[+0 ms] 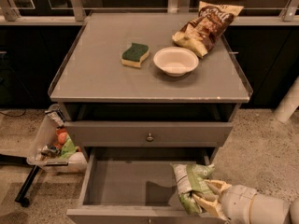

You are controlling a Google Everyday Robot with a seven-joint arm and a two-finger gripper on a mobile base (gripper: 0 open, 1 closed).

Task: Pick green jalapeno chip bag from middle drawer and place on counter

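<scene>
The green jalapeno chip bag (189, 183), crinkly light green and white, stands upright over the right front corner of the open middle drawer (126, 183). My gripper (203, 193) comes in from the lower right on a white arm. Its cream fingers (216, 186) are shut on the bag's right side. The bag's lower end hangs at the drawer's front edge. The counter (103, 73) is the grey cabinet top above, with thin clear raised side edges.
On the counter lie a green-and-yellow sponge (135, 54), a white bowl (175, 60) and a larger brown-and-cream chip bag (208, 26). A closed drawer with a round knob (149, 137) sits above the open one. A clear bin of items (53, 146) stands on the floor at left.
</scene>
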